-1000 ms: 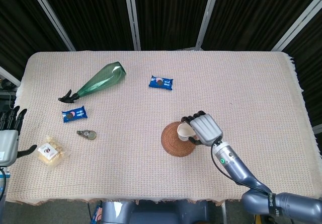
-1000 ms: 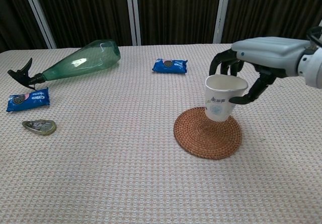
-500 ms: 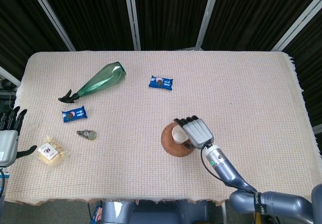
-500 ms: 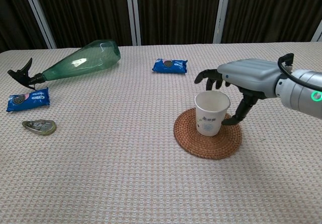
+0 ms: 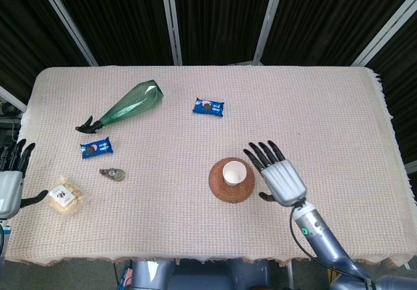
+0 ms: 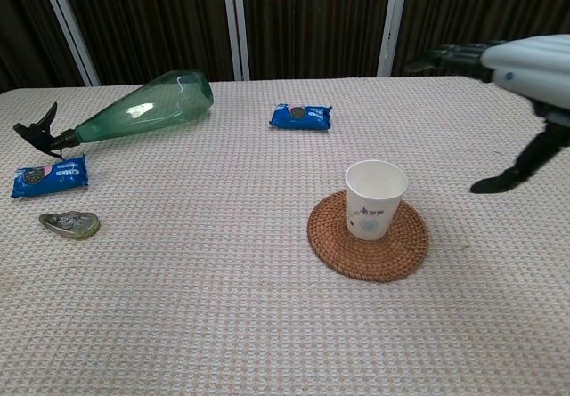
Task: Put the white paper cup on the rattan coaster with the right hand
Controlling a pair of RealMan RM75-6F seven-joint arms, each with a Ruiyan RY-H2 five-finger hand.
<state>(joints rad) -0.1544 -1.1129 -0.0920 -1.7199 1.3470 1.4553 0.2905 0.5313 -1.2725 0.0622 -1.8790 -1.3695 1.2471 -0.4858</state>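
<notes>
Dark curtains hang behind the beige woven tablecloth (image 5: 326, 107). At its left edge the left hand (image 5: 11, 180) rests empty, fingers apart. Next come a green plastic spray bottle (image 6: 134, 104) on its side and 2 blue snack packets (image 6: 51, 175) (image 6: 300, 116). Centrally, the white paper cup (image 6: 375, 199) stands upright on the round rattan coaster (image 6: 367, 235). Just right, the right hand (image 5: 278, 175) hovers apart from it, fingers spread, holding nothing.

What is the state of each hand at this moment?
Left hand: open, holds nothing, at the table's left edge.
Right hand: open, fingers spread, apart from the white paper cup.
</notes>
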